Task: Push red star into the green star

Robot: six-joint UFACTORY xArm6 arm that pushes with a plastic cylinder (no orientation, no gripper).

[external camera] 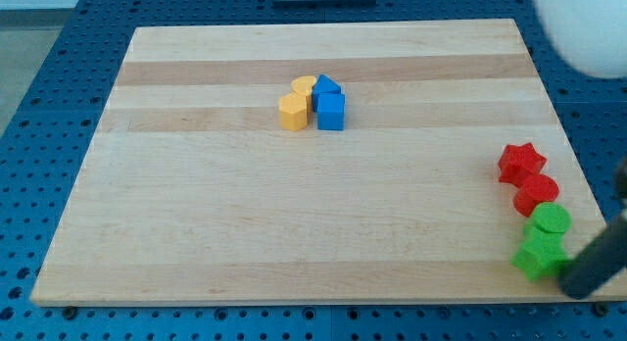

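The red star [519, 163] lies near the board's right edge. Below it sit a red round block [536, 194], a green round block [548, 223] and the green star [539, 255], in a line running down the right edge, each touching its neighbour. My dark rod comes in from the lower right; my tip [571, 285] is at the board's bottom right corner, just right of and below the green star, close to it.
A cluster in the upper middle holds a yellow hexagon-like block [293, 113], a second yellow block [305, 87], a blue cube [331, 112] and another blue block [326, 86]. The wooden board [294, 214] lies on a blue perforated table [39, 135].
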